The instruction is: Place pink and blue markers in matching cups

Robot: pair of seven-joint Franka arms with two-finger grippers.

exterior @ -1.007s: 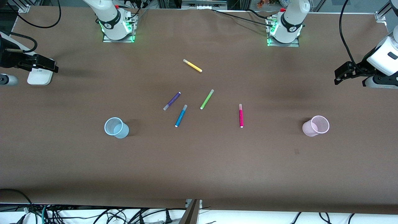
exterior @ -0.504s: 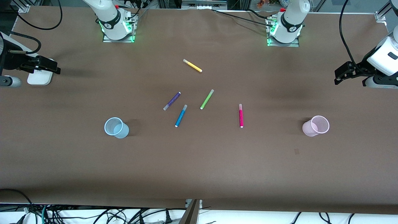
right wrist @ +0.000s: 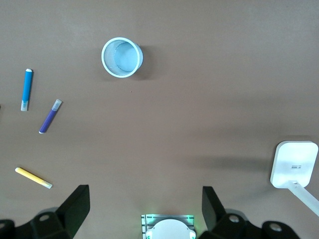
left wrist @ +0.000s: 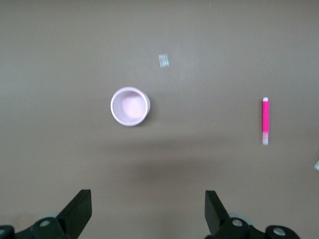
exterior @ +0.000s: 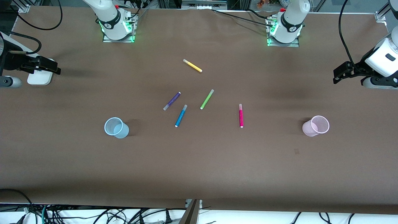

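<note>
The blue marker (exterior: 181, 115) and the pink marker (exterior: 241, 115) lie flat mid-table. The pale blue cup (exterior: 116, 127) stands upright toward the right arm's end, and the pale pink cup (exterior: 315, 125) stands upright toward the left arm's end. My left gripper (exterior: 339, 74) hangs open and empty over the table's edge at its end. In its wrist view (left wrist: 147, 211) it shows the pink cup (left wrist: 129, 106) and the pink marker (left wrist: 265, 121). My right gripper (exterior: 51, 67) is open and empty at the other end. In its wrist view (right wrist: 144, 206) it shows the blue cup (right wrist: 121, 58) and the blue marker (right wrist: 27, 89).
A purple pen (exterior: 172, 101) lies beside the blue marker. A lime-green pen (exterior: 207, 99) and a yellow pen (exterior: 192, 65) lie nearer the bases. A white device (exterior: 39, 77) sits under the right gripper. A small tape mark (exterior: 296, 151) is near the pink cup.
Both grippers have shifted only slightly at the table's ends. The markers and cups have not moved.
</note>
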